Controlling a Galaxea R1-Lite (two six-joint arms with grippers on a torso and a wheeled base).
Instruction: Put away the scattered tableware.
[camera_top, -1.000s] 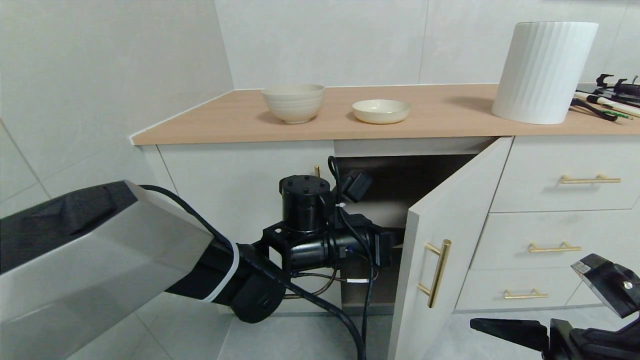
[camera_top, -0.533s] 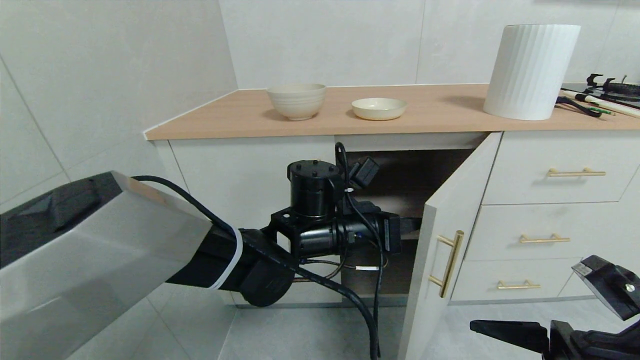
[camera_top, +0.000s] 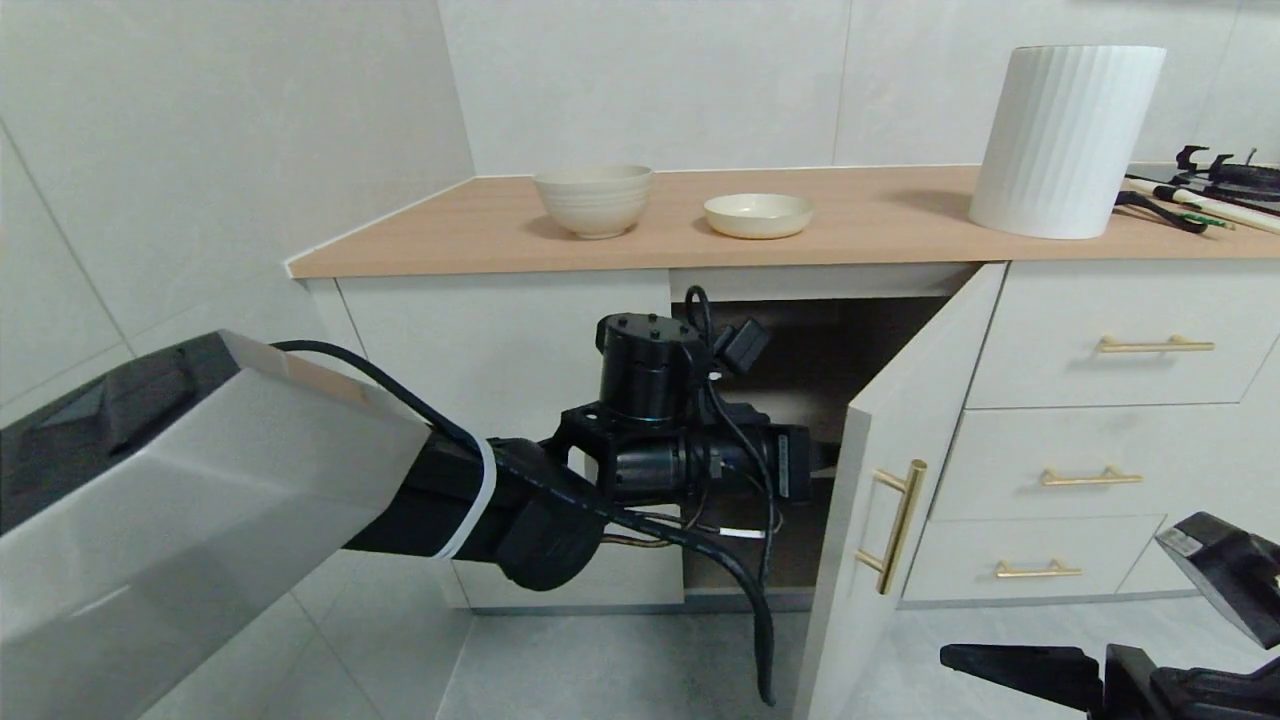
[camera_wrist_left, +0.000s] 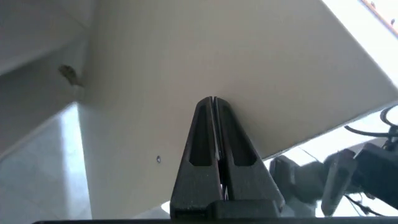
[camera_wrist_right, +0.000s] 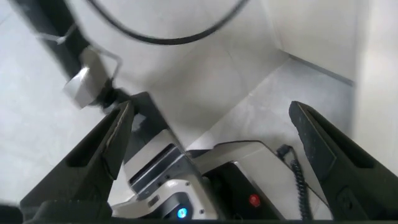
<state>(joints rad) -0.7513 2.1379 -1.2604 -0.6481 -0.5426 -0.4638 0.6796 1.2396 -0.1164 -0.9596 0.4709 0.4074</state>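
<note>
A cream bowl and a shallow cream dish stand side by side on the wooden countertop. Below them the cabinet door hangs open. My left arm is stretched into the opening behind the door. In the left wrist view my left gripper is shut, with its tips against the door's pale inner face. My right gripper is open and holds nothing. It hangs low over the floor, right of the door, and one of its fingers shows in the head view.
A tall white ribbed cylinder stands on the counter's right part, with dark-handled utensils beyond it. Drawers with gold handles lie right of the door. A tiled wall closes off the left; grey floor lies below.
The head view has shifted. My left arm has pushed further right into the cabinet opening, and the door has swung somewhat wider. The right gripper stays low.
</note>
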